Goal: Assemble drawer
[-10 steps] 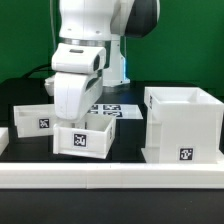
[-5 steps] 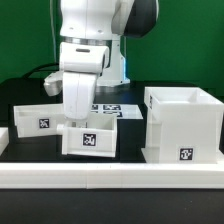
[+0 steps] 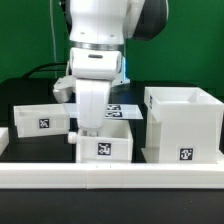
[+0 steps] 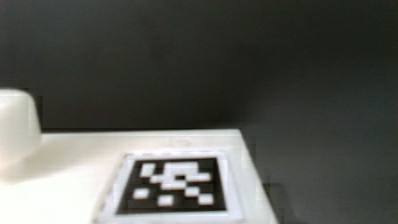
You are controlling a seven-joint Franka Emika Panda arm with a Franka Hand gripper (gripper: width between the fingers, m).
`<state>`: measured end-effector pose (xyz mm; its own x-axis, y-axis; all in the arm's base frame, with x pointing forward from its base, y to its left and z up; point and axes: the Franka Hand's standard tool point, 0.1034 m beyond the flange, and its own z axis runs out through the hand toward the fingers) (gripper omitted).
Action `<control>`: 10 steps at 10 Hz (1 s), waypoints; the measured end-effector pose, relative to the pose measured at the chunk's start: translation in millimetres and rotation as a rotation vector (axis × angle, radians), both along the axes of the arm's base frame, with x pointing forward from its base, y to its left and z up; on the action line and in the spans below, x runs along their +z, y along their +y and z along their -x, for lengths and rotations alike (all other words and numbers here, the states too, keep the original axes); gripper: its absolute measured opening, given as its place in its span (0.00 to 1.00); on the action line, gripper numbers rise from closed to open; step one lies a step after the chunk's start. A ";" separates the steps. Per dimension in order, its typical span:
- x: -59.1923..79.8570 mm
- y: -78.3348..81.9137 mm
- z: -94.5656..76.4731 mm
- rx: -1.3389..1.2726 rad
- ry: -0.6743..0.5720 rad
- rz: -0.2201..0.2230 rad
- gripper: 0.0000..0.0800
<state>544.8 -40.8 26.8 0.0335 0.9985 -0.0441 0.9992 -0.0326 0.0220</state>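
My gripper [image 3: 92, 120] reaches down into a shallow white tray [image 3: 103, 144] at the front middle and is shut on its wall. The tray's tag faces the camera and a small knob [image 3: 72, 138] sticks out on the exterior view's left. The wrist view shows this tray's tagged wall [image 4: 175, 182] and the knob [image 4: 15, 128] close up; my fingers do not show there. A second tagged tray [image 3: 40, 120] rests at the exterior view's left. The tall square housing [image 3: 183, 125] stands open-topped at the right, a small gap from the held tray.
A long white border rail [image 3: 110, 176] runs along the front edge. The marker board [image 3: 122, 108] lies flat behind the held tray. A blue and white object stands at the back, behind the arm.
The arm has carried the tray toward the exterior view's right, closer to the housing. The tray was tilted and is now level.
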 end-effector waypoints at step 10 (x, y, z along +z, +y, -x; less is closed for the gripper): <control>-14.8 30.0 3.4 0.054 0.026 -0.014 0.05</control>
<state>541.4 -10.8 12.0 -0.0215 0.9993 -0.0306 0.9998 0.0213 -0.0044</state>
